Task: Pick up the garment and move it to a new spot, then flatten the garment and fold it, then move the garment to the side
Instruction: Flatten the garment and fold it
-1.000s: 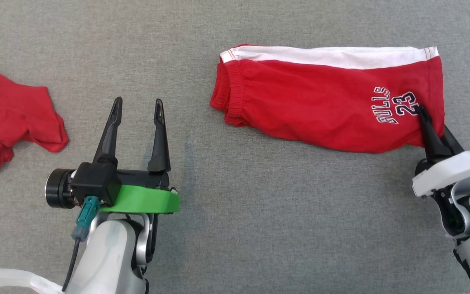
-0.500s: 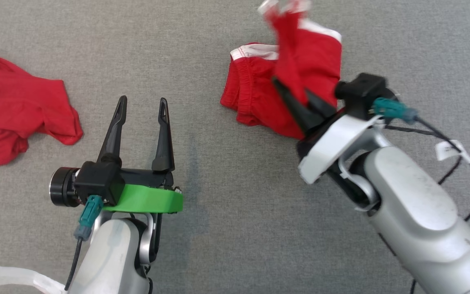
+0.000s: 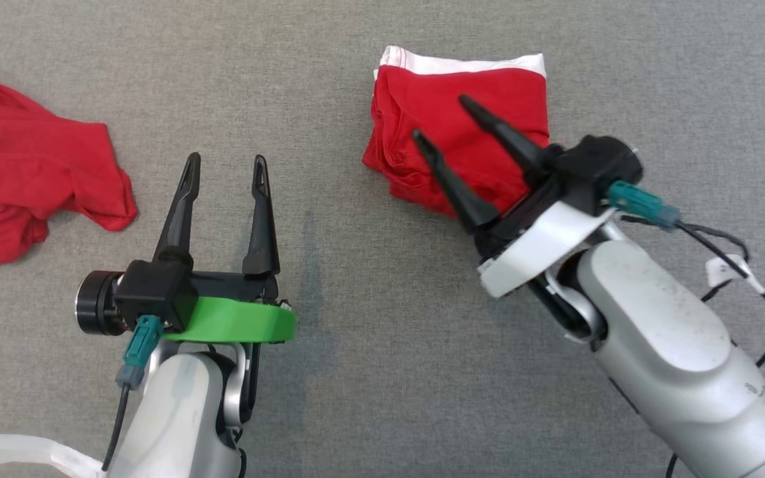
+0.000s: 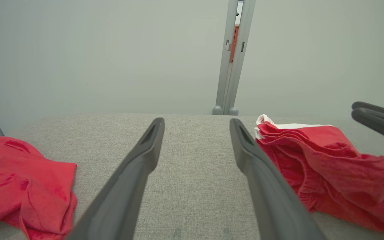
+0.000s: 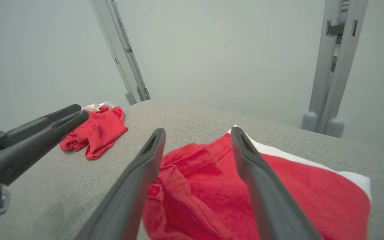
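Grey woven cloth covers the desk [image 3: 369,372], and in the wrist views a pale wall rises behind its far edge with grey metal posts [image 4: 232,56] standing against it. We see the garment [image 3: 422,99], a pair of red shorts with a white band along the far edge, lying folded into a compact block on the desk, right of centre in the head view. Its layered edges are stacked on the side facing our left arm. Our right fingers [image 3: 503,133] reach over the near right part of the garment, spread wide apart with nothing between them. From the right wrist camera the red fabric shows below and between the two fingers. The tips are clear of the cloth. Our left fingers [image 3: 180,209] are also spread and empty. They point up the head view over bare desk, well to the left of the garment, above a green band [image 3: 236,322] at the wrist. A second red cloth [image 3: 30,179] lies crumpled at the left edge of the head view, well apart from the garment.
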`<state>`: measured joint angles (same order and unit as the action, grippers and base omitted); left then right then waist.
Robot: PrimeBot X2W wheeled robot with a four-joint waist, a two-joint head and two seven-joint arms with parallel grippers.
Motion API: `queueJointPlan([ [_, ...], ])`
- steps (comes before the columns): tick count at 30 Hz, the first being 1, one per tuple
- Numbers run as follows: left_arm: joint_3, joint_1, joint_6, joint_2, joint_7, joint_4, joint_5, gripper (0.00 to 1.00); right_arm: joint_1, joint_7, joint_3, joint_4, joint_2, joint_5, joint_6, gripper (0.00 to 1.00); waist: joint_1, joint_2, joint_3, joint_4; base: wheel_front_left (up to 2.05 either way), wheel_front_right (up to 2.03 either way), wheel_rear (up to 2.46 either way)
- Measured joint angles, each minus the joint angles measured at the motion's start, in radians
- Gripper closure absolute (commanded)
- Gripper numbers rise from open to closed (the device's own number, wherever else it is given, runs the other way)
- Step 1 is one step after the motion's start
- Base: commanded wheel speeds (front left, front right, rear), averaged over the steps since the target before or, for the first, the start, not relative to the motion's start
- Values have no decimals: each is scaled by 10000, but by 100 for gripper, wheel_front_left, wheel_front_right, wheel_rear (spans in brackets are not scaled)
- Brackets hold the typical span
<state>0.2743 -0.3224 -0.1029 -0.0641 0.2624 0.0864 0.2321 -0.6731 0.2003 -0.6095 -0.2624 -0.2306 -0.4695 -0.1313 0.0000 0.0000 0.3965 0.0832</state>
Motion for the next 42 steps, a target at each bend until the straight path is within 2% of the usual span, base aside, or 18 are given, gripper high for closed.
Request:
queueJointPlan([
  [4, -111, 11, 0, -98, 0, 10, -75, 0, 482, 410, 1143, 568, -240, 424, 0, 0, 0, 0, -49, -154, 0, 0, 0],
  [11, -257, 75, -44, -268, 0, -8, -161, 0, 2134, 568, 3737, 1519, -522, 1174, 0, 0, 0, 0, -202, -465, 0, 0, 0],
  [16, -322, 229, -105, -445, 0, 27, -232, 0, 3409, 566, 4922, 1987, -472, 1521, 0, 0, 0, 0, -346, -693, 0, 0, 0],
  [25, -299, 513, -165, -591, -65, 77, -232, 0, 4590, 242, 5590, 2851, -35, 1755, 0, 0, 0, 0, -667, -971, 0, 0, 0],
  [42, -198, 630, -284, -692, -105, -2, -157, 0, 4839, -173, 5695, 3173, 38, 1720, 0, 0, 0, 0, -856, -975, 0, 0, 0],
])
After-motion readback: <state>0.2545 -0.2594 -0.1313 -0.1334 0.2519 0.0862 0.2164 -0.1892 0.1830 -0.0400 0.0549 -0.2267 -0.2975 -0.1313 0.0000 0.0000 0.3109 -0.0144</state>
